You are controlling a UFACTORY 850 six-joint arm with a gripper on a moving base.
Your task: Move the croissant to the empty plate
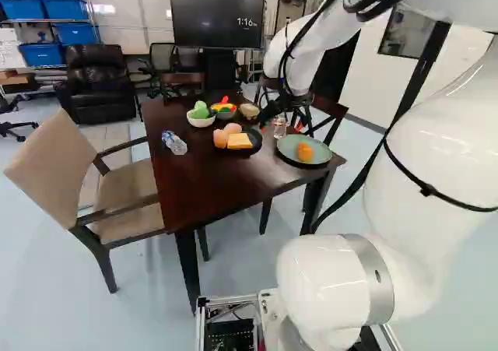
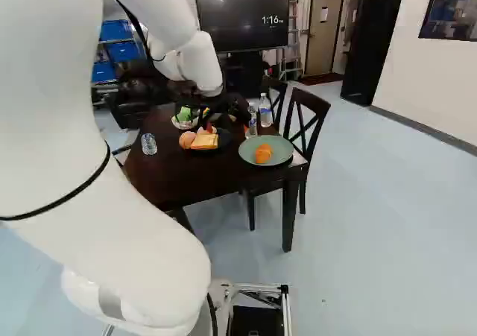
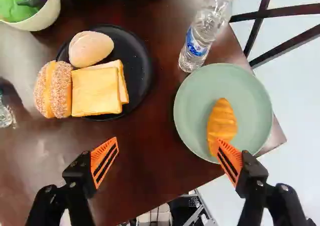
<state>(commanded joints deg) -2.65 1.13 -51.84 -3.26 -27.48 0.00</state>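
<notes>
My gripper (image 1: 282, 125) hangs over the far right part of the table. In the wrist view the gripper (image 3: 167, 140) is open, its orange fingers wide apart with nothing held. The orange-brown croissant (image 3: 222, 121) lies on the green plate (image 3: 195, 100); one fingertip overlaps its near end in that view, and whether they touch I cannot tell. In the right base view the croissant (image 2: 263, 153) rests near the green plate's middle. Beside it, the black plate (image 3: 142, 60) holds a round bun, a seeded bun and square bread slices. No empty plate shows.
A water bottle (image 3: 200, 35) stands upright against or close beside the green plate. Another bottle (image 1: 174, 142) is at the table's left. Bowls of food, including a white bowl (image 1: 201, 122), stand behind the black plate. Chairs (image 1: 120, 187) flank the dark table (image 1: 202, 199).
</notes>
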